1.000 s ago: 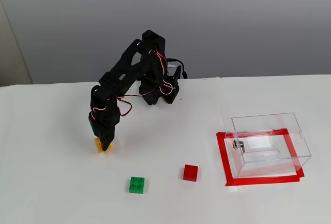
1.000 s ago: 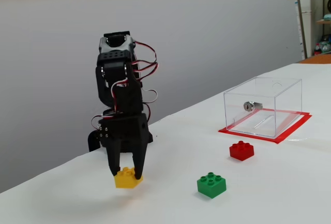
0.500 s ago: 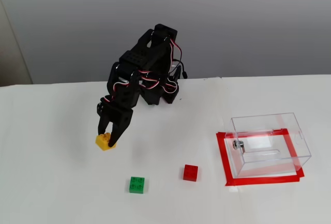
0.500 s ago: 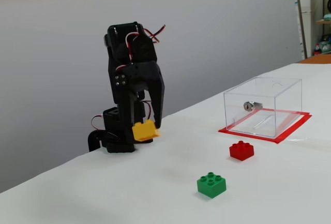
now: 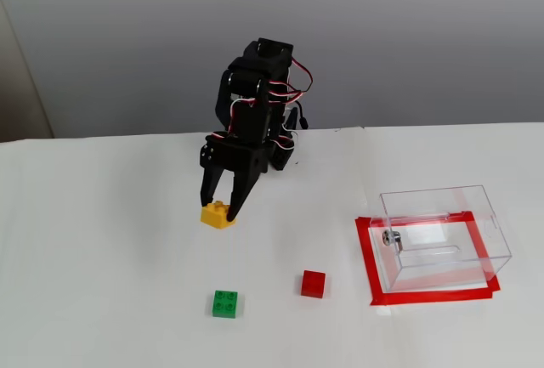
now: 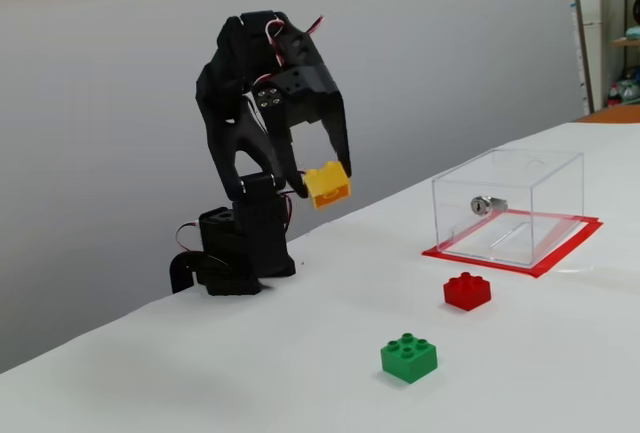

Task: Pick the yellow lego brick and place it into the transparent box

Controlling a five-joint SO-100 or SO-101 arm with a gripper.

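Note:
The yellow lego brick [image 5: 218, 214] [image 6: 327, 184] hangs in the air, well above the white table. My black gripper [image 5: 221, 212] [image 6: 322, 178] is shut on it, fingers pointing down. The transparent box [image 5: 442, 235] [image 6: 510, 203] stands to the right in both fixed views, inside a red tape rectangle, with a small metal knob on its side. The brick is well left of the box, with open tabletop between them.
A green brick [image 5: 225, 303] [image 6: 409, 356] and a red brick [image 5: 313, 284] [image 6: 467, 290] lie on the white table [image 5: 93, 283] in front of the arm. The arm's base [image 6: 235, 258] stands at the table's back edge. A grey wall lies behind.
The gripper has lifted the yellow brick off the table and swung it up and to the right, toward the box. The other bricks and the box have not moved.

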